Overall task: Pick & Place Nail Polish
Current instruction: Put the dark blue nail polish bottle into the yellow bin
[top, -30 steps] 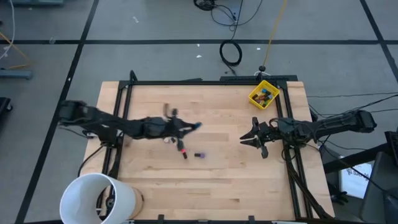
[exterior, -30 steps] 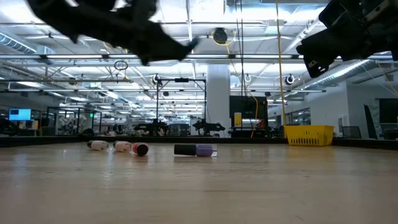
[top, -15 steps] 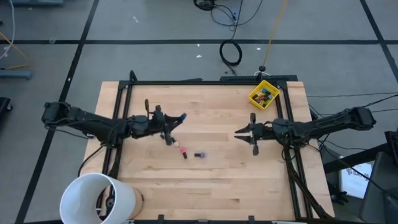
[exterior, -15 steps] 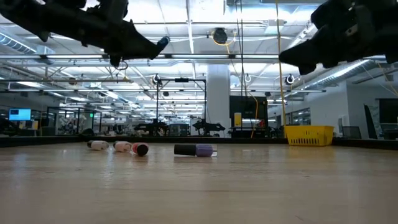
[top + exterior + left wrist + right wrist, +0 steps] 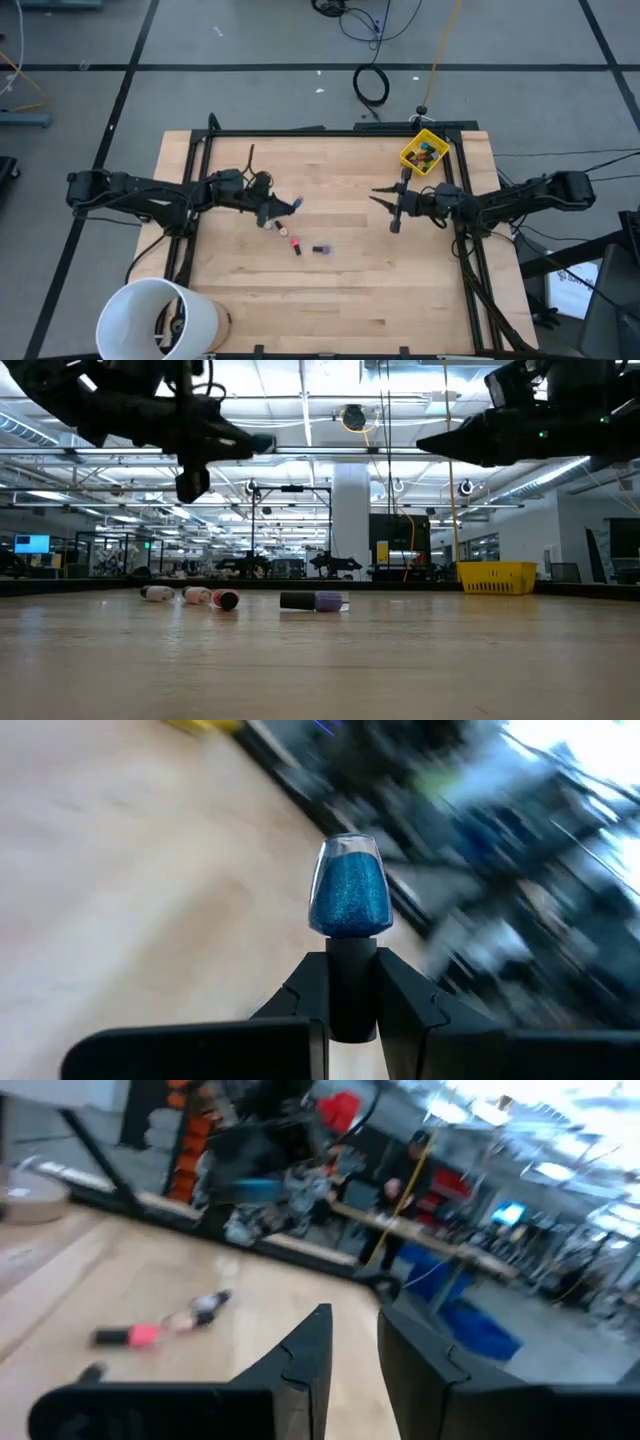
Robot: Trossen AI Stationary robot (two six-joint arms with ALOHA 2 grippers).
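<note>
My left gripper [image 5: 285,207] hovers over the table's left middle, shut on a blue glitter nail polish bottle [image 5: 348,895] that sticks out past its fingertips [image 5: 262,444]. Several other nail polish bottles lie on their sides on the wood just nearer: a pink one [image 5: 295,245], a purple one [image 5: 321,249] and a pale one [image 5: 283,232]. My right gripper [image 5: 376,194] hangs over the table's right middle, pointing left. Its fingers [image 5: 322,1342] stand a narrow gap apart with nothing between them. My left gripper pinches the bottle's dark cap [image 5: 350,975] between its two fingers. The fingers come nearly level from the table's left and lie along the bottle. The blue body points away from the gripper toward the table's right, lifted clear of the wood.
A yellow bin [image 5: 424,152] holding several bottles sits at the far right corner [image 5: 497,575]. A large white bucket [image 5: 155,318] stands off the near left corner. Black frame rails run along the far, left and right edges. Bare wood lies between the two grippers.
My left gripper has drawn back toward the table's left edge with the blue bottle, rolling its wrist; the bottle stays clear of the table. My right gripper has shifted toward the far edge and rolled.
</note>
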